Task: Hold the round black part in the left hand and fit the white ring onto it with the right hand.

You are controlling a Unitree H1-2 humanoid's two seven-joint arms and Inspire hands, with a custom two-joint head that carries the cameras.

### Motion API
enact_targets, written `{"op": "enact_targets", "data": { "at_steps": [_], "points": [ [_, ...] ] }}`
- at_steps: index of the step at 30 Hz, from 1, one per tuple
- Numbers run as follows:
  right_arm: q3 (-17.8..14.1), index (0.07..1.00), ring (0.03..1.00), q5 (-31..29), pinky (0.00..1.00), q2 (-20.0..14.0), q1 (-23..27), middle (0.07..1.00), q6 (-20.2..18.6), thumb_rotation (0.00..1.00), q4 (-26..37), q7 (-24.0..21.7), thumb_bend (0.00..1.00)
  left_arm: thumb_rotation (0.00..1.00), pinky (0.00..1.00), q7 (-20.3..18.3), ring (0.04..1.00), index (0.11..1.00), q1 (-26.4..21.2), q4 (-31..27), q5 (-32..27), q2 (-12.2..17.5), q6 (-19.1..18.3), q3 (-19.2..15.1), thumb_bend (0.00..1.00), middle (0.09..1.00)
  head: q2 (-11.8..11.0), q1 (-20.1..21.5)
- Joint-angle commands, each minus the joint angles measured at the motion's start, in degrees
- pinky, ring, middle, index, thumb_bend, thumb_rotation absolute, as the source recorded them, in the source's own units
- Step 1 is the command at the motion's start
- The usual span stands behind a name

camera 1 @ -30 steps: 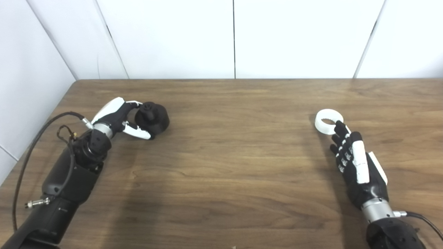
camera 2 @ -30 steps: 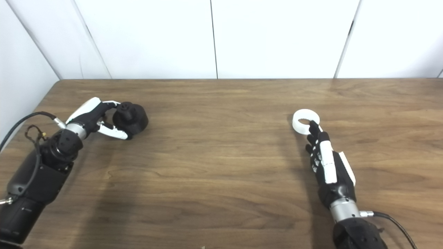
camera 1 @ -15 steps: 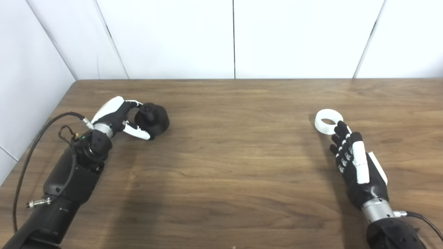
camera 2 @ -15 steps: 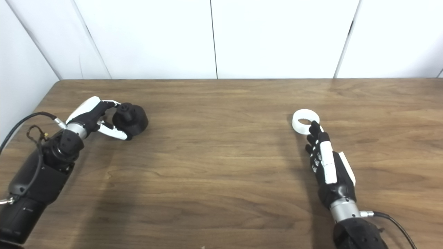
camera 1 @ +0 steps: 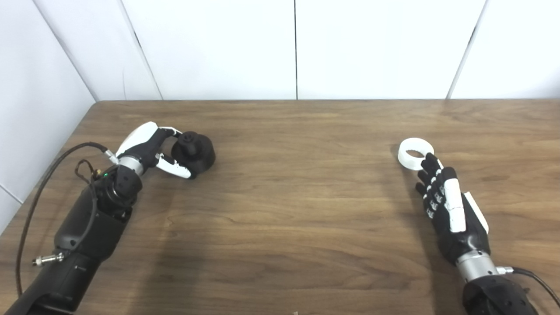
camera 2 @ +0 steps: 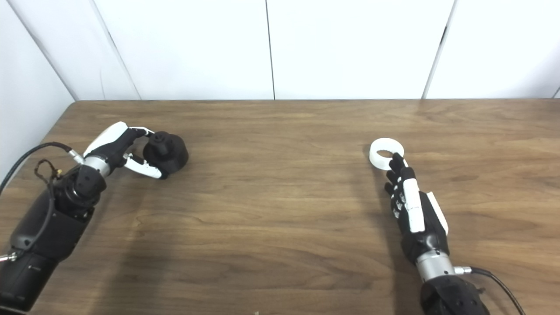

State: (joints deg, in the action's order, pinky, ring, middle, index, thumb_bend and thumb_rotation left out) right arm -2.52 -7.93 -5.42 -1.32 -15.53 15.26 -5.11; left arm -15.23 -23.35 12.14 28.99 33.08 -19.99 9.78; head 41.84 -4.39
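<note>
Brown wood-grain table (camera 1: pixel 297 210), white panelled walls (camera 1: pixel 218 48) behind, even light

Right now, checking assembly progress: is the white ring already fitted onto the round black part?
No, the white ring lies on the table far right of the round black part.

The left hand (camera 1: pixel 151 148) reaches forward from its dark forearm, fingers (camera 1: pixel 168 130) and thumb spread in a curved pinch, closed around the round black part. The right hand (camera 1: pixel 450 205) lies extended, fingers (camera 1: pixel 431 164) nearly straight and together, pointing away, silver wrist behind.
</note>
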Motion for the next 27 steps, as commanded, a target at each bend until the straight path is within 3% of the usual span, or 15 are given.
{"op": "enact_targets", "data": {
  "at_steps": [1,17,22,27],
  "points": [
    [0.2,1.000,1.000,-0.7,1.00,-0.2,1.1,1.000,1.0,1.00,2.0,-0.7,0.60,0.17,0.91,0.2,0.986,0.722,-1.5,-2.9,0.5,1.7,0.0,-0.7,0.79,0.925,0.0,-0.1],
    [1.1,1.000,1.000,-0.4,1.00,0.3,0.8,0.999,0.4,1.00,2.4,-0.5,0.60,0.16,0.90,-5.8,0.982,0.686,3.0,-17.5,0.1,-0.2,-1.5,0.9,0.81,0.926,0.4,0.6],
    [1.3,1.000,1.000,-0.3,1.00,0.3,0.7,0.999,0.3,1.00,2.6,-0.4,0.60,0.17,0.89,-7.6,0.987,0.685,3.8,-21.4,2.0,-1.1,-2.4,3.2,0.81,0.926,0.5,0.9],
    [1.3,1.000,1.000,-0.1,1.00,0.5,0.6,1.000,-0.1,1.00,2.9,-0.1,0.60,0.16,0.89,-7.8,0.980,0.674,4.9,-24.3,1.9,-2.4,-0.9,4.6,0.82,0.919,0.6,1.3]
  ]
}}
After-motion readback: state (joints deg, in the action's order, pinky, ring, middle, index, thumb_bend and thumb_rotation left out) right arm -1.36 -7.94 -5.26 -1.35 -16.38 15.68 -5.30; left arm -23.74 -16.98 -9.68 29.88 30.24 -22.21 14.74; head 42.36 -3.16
